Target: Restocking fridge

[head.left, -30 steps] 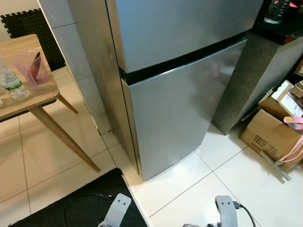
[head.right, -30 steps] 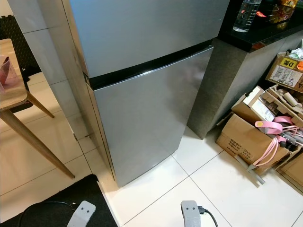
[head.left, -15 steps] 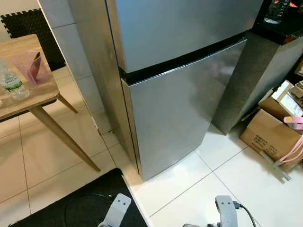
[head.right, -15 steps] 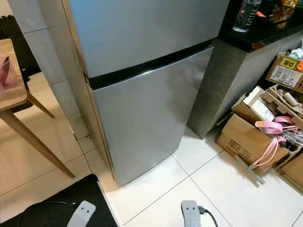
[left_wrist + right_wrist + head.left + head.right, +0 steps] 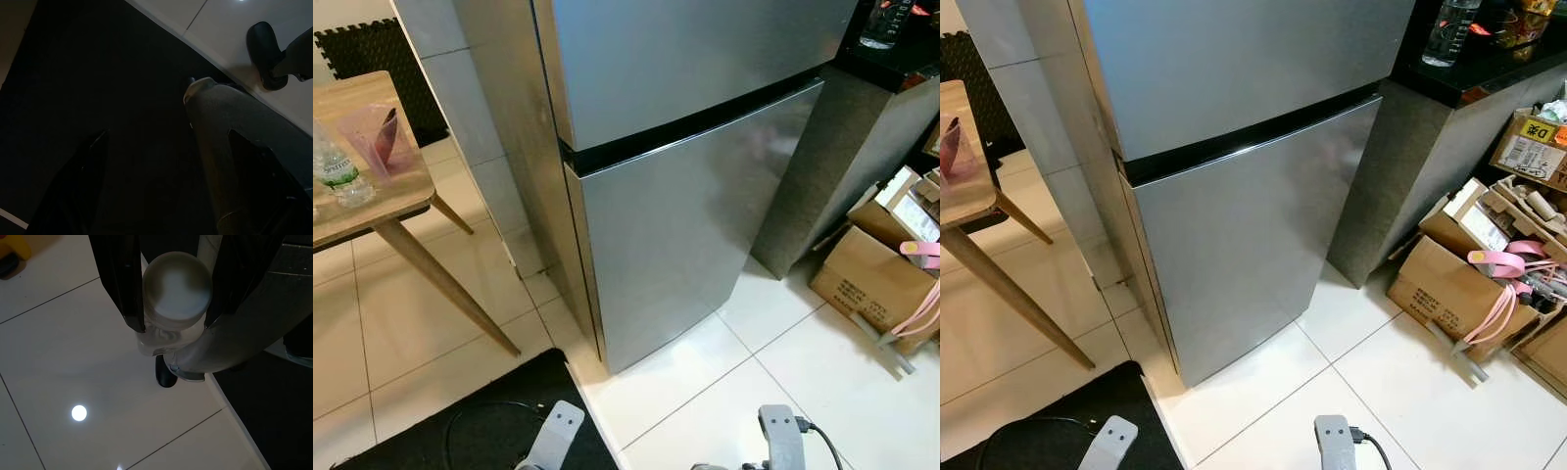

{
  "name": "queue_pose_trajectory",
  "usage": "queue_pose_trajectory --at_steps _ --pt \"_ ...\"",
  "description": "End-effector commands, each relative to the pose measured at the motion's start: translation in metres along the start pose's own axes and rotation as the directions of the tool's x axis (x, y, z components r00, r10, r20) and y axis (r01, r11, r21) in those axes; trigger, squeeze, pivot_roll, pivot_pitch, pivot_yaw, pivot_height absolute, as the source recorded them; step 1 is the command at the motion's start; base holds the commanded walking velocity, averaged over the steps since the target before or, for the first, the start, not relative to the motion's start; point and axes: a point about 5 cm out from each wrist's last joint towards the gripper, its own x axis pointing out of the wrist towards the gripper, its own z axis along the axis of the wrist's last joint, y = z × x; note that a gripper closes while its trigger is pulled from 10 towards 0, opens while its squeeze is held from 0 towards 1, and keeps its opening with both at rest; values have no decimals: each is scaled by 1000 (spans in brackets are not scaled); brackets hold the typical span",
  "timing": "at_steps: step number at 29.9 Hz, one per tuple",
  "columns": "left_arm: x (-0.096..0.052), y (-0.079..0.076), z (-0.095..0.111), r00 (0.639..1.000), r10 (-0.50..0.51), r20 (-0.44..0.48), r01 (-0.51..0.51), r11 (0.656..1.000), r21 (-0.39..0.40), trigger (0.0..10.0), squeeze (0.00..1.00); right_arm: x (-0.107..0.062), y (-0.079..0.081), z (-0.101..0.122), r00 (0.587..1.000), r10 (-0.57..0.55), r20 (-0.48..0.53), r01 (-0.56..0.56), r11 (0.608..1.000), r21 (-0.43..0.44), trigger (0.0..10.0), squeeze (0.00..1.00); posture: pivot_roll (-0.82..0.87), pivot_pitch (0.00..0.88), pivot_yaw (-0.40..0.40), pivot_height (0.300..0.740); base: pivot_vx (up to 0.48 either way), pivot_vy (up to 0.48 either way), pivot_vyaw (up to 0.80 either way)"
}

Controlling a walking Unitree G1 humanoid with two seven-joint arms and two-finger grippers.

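Fridge (image 5: 685, 196) fills the middle of the frame, both doors closed. Right gripper (image 5: 173, 308) hangs low over the white floor (image 5: 73, 357), pinching a bottle (image 5: 176, 293) by its cap. Left gripper (image 5: 166, 186) looks spread over the black mat (image 5: 98, 73).

We see no change since a second ago: the closed fridge (image 5: 685, 196), worktop (image 5: 372, 186) and boxes (image 5: 867, 279) sit exactly where they were.

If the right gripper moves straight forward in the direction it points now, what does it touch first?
Probably the white tiled floor. The right gripper points down, its fingers shut on a bottle; the bottle's far end would likely land first, though depth is unclear.
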Motion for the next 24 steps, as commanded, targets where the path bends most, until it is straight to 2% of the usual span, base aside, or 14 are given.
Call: queue_pose_trajectory --at_steps 1,24 --pt "0 -5 -8 999 -20 -35 20 1000 3 10000 0 0 5 -7 999 19 -26 -19 1000 16 10000 0 -30 69 -5 740 0 0 0" --pt "0 -6 -7 999 -22 -34 23 1000 9 10000 0 0 5 -7 999 18 -27 -18 1000 7 10000 0 -29 63 -6 740 0 0 0"
